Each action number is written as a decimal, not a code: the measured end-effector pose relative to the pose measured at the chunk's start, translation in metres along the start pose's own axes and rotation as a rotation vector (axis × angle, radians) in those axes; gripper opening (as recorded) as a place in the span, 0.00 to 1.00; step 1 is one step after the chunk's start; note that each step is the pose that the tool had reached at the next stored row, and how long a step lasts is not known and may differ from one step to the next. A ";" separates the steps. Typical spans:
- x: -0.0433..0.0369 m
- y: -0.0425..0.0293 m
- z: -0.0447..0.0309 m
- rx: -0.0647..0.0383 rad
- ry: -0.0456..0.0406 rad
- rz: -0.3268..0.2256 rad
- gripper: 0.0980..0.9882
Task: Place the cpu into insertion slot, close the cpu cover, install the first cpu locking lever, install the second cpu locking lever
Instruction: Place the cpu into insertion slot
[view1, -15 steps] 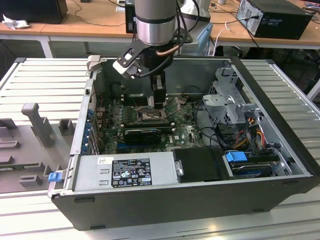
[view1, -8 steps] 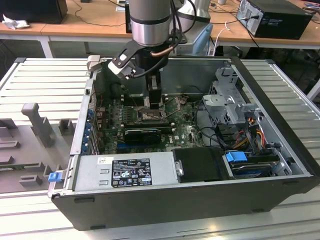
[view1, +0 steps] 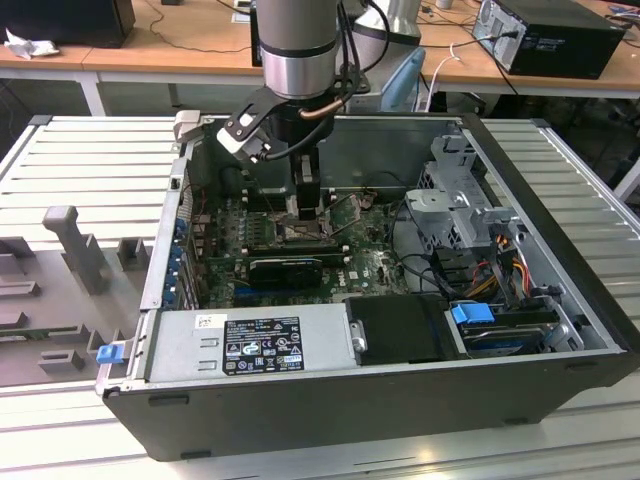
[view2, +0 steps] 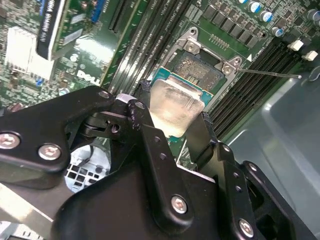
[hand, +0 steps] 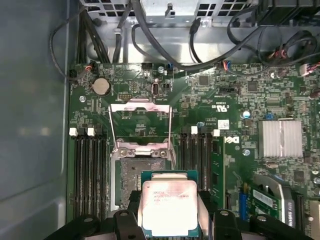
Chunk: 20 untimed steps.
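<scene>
The arm (view1: 295, 45) reaches down from the far side into an open computer case (view1: 350, 410) that lies on a slatted metal table (view1: 70, 160). Its gripper (view1: 308, 210) hangs low over the motherboard (view1: 375, 270), near the middle of the case. A grey power supply (view1: 250, 345) sits along the near wall, toward the exterior view's left.

In both wrist views the gripper (view2: 174, 114) (hand: 169, 212) is clamped on the cpu (view2: 176, 102) (hand: 167, 202). One black finger (view2: 141, 97) presses one edge of the chip and the other presses the opposite edge. The pale metal face of the chip points up and a thin green border shows around it.

The cpu sits over one edge of the insertion slot (view2: 199, 67) (hand: 134, 175), covering that part. The rest of the slot's contact field lies bare beyond it. Whether the chip touches the slot cannot be told.

In the first wrist view the cpu cover (hand: 141, 105) stands swung up and open at the slot's far end, and green board shows through its cut-out. In the second wrist view a thin locking lever (view2: 270, 74) juts free from a corner of the socket frame.

Black memory slots (hand: 90, 170) run along both sides of the socket, and a ribbed silver heat sink (hand: 280, 137) sits well apart from it on the board.
</scene>
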<state>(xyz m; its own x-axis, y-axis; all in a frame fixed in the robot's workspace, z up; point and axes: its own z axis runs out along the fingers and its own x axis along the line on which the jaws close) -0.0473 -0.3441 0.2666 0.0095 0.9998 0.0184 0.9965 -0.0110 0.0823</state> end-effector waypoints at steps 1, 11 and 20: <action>0.0007 -0.0002 0.0028 0.002 0.0001 0.000 0.48; 0.0010 0.0010 0.0064 0.004 -0.0001 0.000 0.48; 0.0106 -0.0002 0.0204 0.013 -0.0002 0.000 0.48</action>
<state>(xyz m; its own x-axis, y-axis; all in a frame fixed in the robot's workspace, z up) -0.0457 -0.3331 0.2464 0.0096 0.9998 0.0182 0.9976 -0.0108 0.0690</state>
